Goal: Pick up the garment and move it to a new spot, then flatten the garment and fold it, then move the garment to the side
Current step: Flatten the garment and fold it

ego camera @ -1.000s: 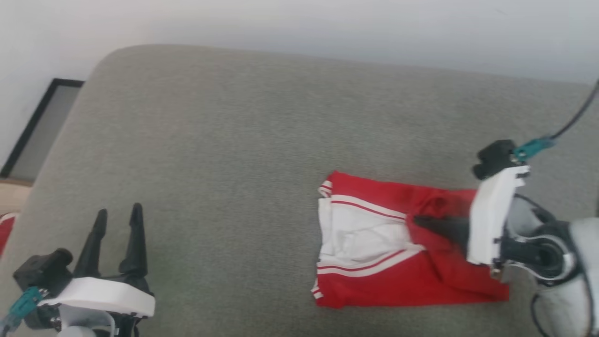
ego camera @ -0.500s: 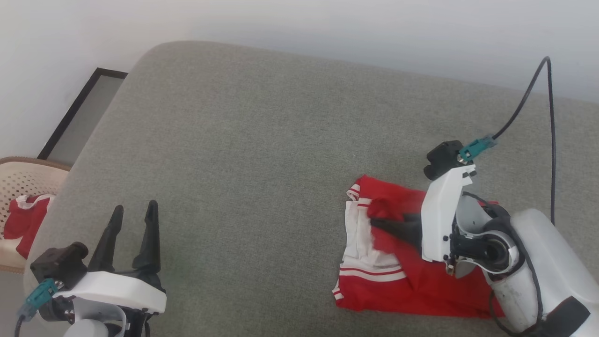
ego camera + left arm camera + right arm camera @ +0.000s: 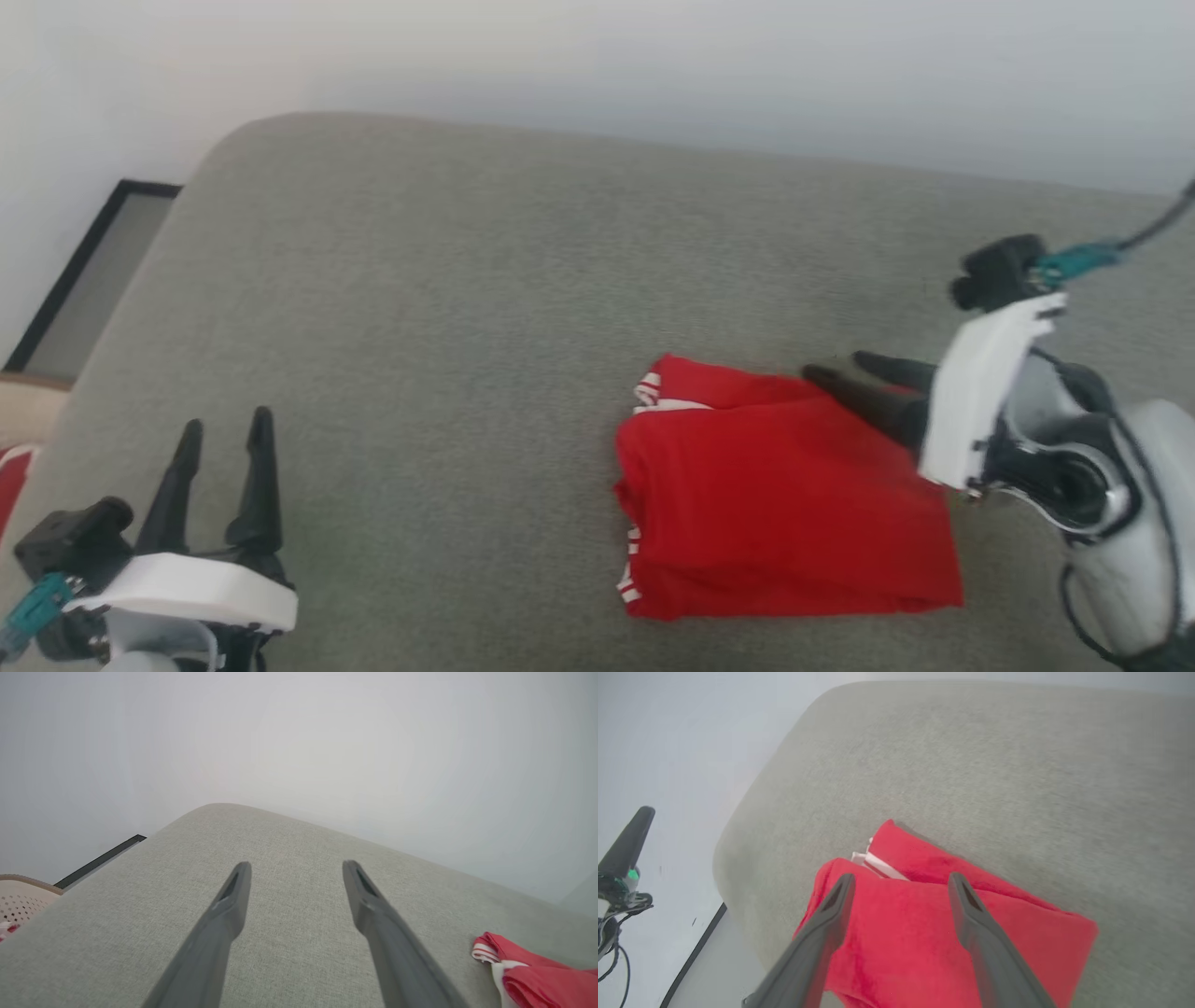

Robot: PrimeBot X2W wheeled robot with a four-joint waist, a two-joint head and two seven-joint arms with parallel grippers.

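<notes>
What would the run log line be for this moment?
garment: folded, lying on grey cushion | right end effector: open over garment's edge, empty | left end effector: open, empty, apart from garment

head view kinda smeary, garment (image 3: 784, 504) folded so most of its white sleeves sit tucked inside, clipped by the corner in the left wrist view, pale basket (image 3: 21, 898) chopped by the left edge, red scrap (image 3: 7, 476) at head view's left edge too cropped to tell

Red garment (image 3: 784, 509) folded flat; w/ striped trim at left edge
</notes>
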